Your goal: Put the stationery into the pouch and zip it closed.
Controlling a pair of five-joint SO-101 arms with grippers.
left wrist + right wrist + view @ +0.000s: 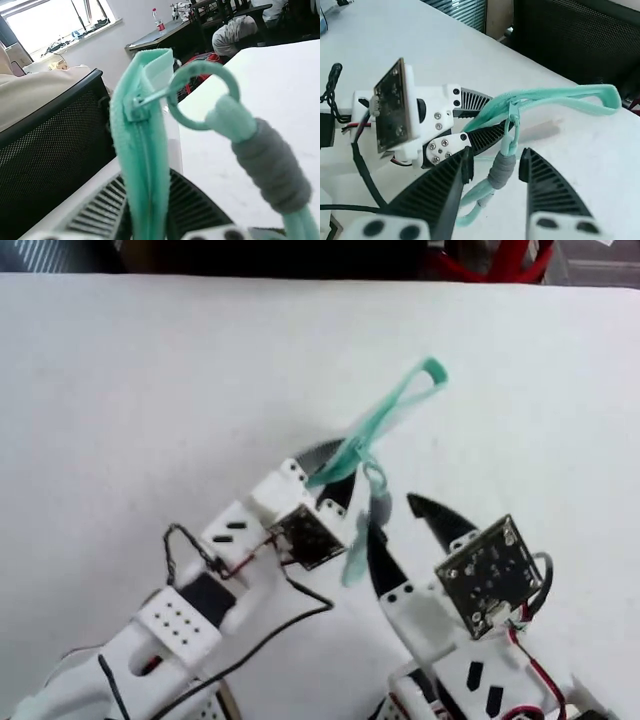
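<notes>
Pouch (378, 420), mint green, was held above table (150, 370), pinched edge-on in clamped left gripper (335, 468). Right gripper (393, 523) gaped, jaws straddling grey-wrapped zip pull (501, 170). Risk: a hard tug might drag pouch from its pinch. Left gripper crowded the zip line. Mesh chair (50, 150) stood behind.

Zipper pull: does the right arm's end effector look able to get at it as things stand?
Probably yes: the open right end effector straddles the zipper pull with nothing between, and the left end effector holds the pouch up.
</notes>
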